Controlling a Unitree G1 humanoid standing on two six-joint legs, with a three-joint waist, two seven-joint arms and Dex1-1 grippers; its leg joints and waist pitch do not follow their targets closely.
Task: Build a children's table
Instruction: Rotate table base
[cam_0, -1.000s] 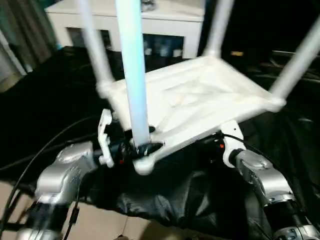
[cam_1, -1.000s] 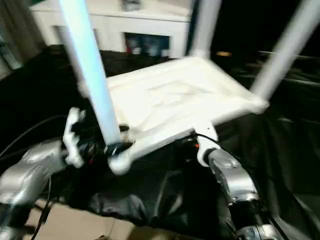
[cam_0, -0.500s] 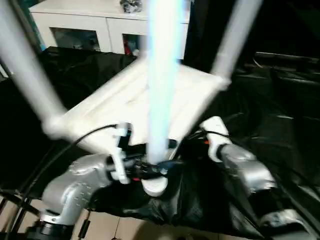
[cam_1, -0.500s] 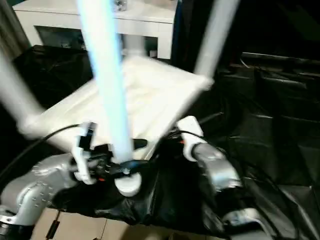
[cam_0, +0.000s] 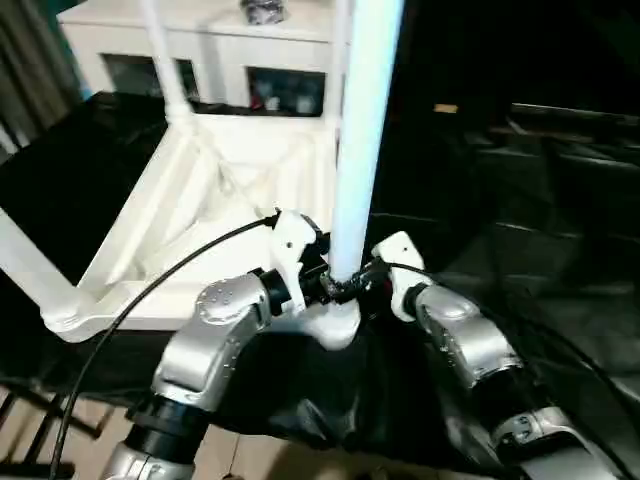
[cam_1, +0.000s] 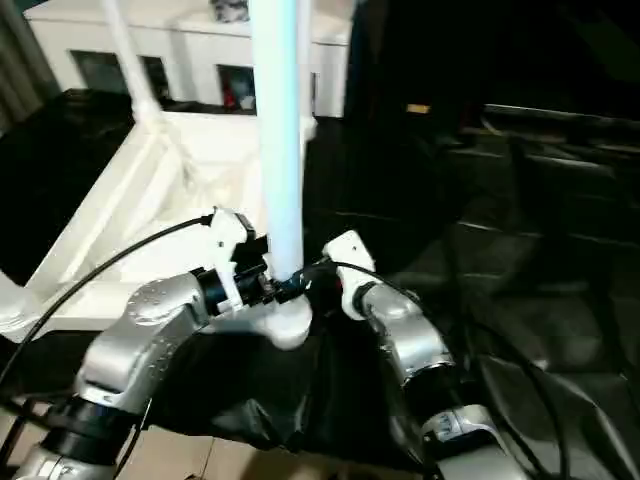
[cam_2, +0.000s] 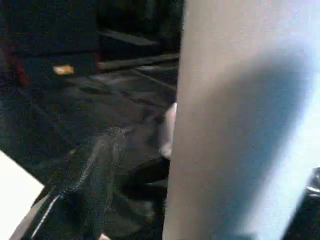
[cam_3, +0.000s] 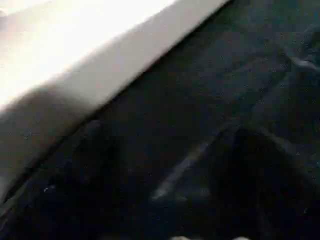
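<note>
Top (cam_0: 190, 215) is laid underside-up on black table (cam_0: 520, 200) so sockets face up. Near leg (cam_0: 362, 130) is clasped at its base by left end effector (cam_0: 325, 283); right end effector (cam_0: 385, 280) is spread wide beside it.

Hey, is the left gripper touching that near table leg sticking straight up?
Touching. In the left eye view the left gripper meets the base of the near leg.

No readable text, label or number anywhere.
</note>
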